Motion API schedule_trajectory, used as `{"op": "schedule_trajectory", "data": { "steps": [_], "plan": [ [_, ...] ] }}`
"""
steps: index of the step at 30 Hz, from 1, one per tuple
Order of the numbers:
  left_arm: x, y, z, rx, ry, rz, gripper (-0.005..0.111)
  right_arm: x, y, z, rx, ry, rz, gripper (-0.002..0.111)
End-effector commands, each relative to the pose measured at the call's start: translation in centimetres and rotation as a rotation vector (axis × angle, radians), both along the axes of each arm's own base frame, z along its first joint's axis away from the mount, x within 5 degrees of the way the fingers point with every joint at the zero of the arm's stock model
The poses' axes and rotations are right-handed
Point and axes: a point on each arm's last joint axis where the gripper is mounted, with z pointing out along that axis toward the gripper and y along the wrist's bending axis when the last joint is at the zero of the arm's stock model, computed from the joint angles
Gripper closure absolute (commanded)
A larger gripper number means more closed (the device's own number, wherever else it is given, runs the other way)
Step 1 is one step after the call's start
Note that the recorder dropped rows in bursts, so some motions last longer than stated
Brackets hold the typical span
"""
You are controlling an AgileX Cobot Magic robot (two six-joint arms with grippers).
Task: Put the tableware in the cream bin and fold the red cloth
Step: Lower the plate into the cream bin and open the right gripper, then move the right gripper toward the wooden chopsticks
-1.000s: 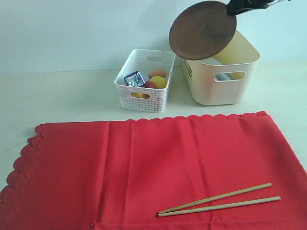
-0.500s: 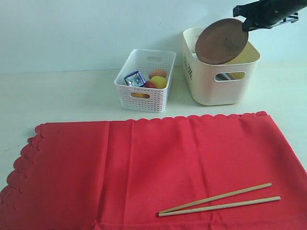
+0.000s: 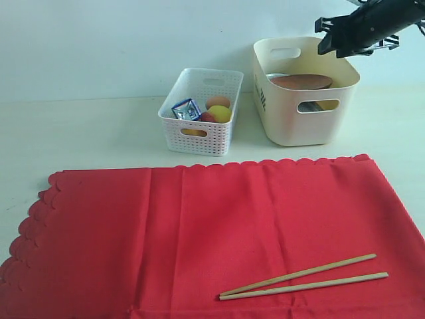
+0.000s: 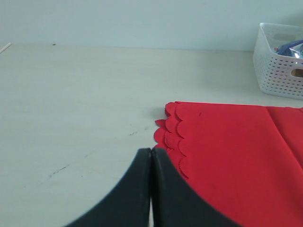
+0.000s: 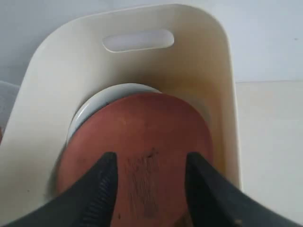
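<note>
The round brown wooden plate [image 3: 302,81] [image 5: 142,142] lies inside the cream bin [image 3: 285,123] [image 5: 71,61], resting on the pale bowl [image 5: 102,97]. Above the bin's far right rim hangs my right gripper [image 3: 332,41] [image 5: 150,161], open, its fingers apart over the plate and holding nothing. Through the bin's handle cutout a steel cup [image 3: 312,106] shows. Two light wooden chopsticks [image 3: 305,277] lie on the near right part of the red cloth [image 3: 199,226] [image 4: 236,151], which is spread flat. My left gripper [image 4: 151,153] is shut and empty, just off the cloth's scalloped corner.
A white perforated basket [image 3: 199,129] [image 4: 279,71] left of the cream bin holds a blue-and-white packet [image 3: 186,108] and round foods [image 3: 218,109]. The pale tabletop [image 3: 86,133] runs bare to the left and behind the cloth.
The right gripper lowered the wooden plate into the cream bin, let go of it and opened. The plate now lies flat inside. The left gripper has not moved.
</note>
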Motion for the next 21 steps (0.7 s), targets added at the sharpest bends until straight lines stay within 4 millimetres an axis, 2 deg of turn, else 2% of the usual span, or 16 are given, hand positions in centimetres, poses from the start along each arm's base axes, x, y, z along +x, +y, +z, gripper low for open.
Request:
{"op": "schedule_trajectory", "data": {
  "steps": [1,7,12,16,21],
  "plan": [
    [0.0,0.0,0.1,-0.002,-0.016,0.004,0.107,-1.4,-0.7,3.8,-0.033,-0.011,0.005,0.062],
    [0.0,0.0,0.1,-0.002,-0.016,0.004,0.107,-3.9,-0.3,7.5,-0.054,0.029,0.066,0.063],
    [0.0,0.0,0.1,-0.002,-0.016,0.004,0.107,-6.2,0.0,10.2,-0.059,0.060,0.109,0.069],
    [0.0,0.0,0.1,-0.002,-0.016,0.004,0.107,-8.3,0.1,11.6,-0.066,0.063,0.121,0.071],
    [0.0,0.0,0.1,-0.002,-0.016,0.004,0.107,-11.4,0.3,12.3,-0.082,0.046,0.125,0.071]
  ]
}}
